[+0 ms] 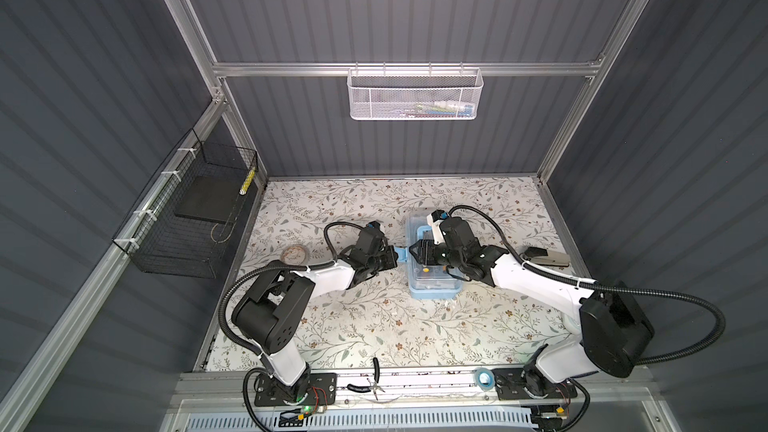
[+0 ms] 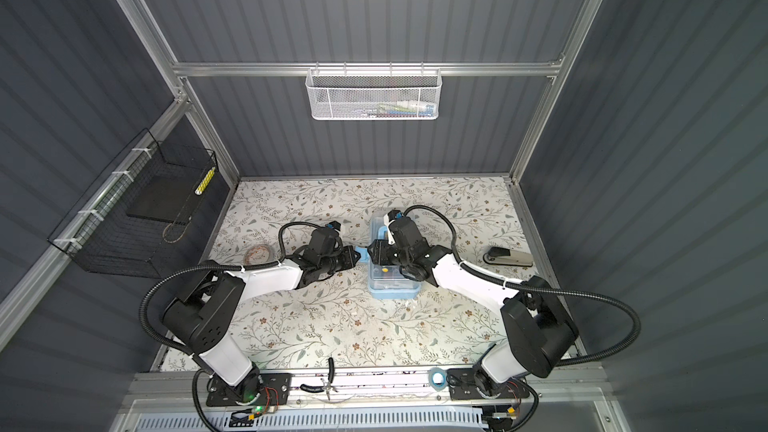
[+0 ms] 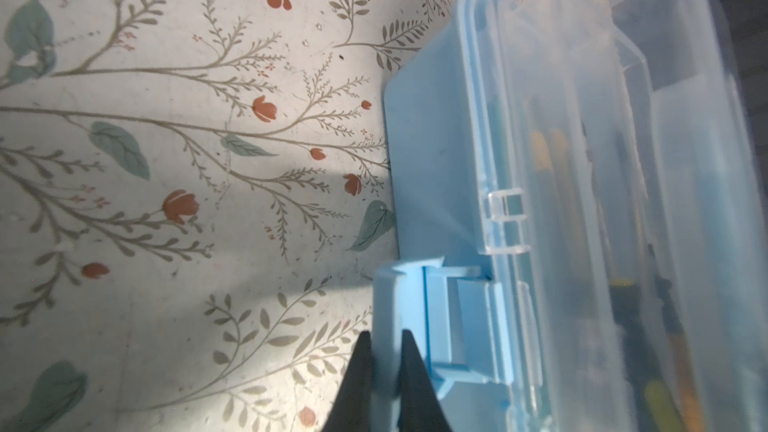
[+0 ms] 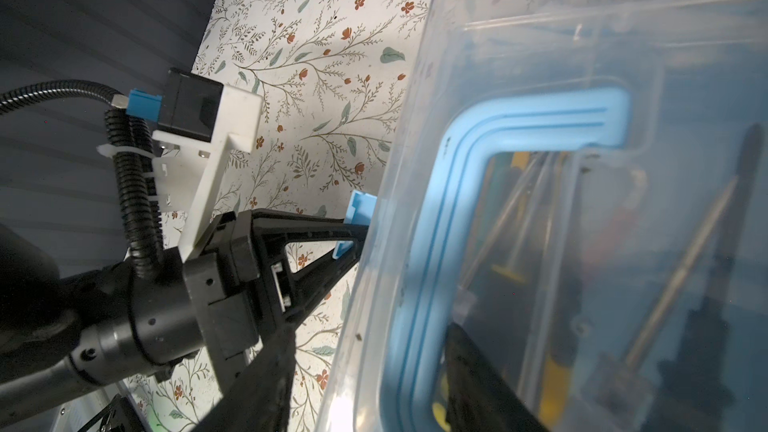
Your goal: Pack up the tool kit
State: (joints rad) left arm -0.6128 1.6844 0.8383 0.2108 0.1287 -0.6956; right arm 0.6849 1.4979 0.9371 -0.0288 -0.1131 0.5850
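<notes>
Tool kit box — stands on the desk near its middle, between the two arms, long sides running away from the arm bases. Clear lid down on the light-blue body; light-blue handle folded flat on the lid. Slim screwdrivers inside, seen blurred through the lid.

Left gripper — closed on the light-blue latch tab sticking out from the box's long side nearest the left arm; tab pinched between both fingers.

Right gripper — reaches across the lid to that same edge, jaws apart: one finger over the lid beside the handle, the other outside the box's rim. Cannot tell whether touching the lid.

Stapler — lies on the desk to the right, well apart from the box.
</notes>
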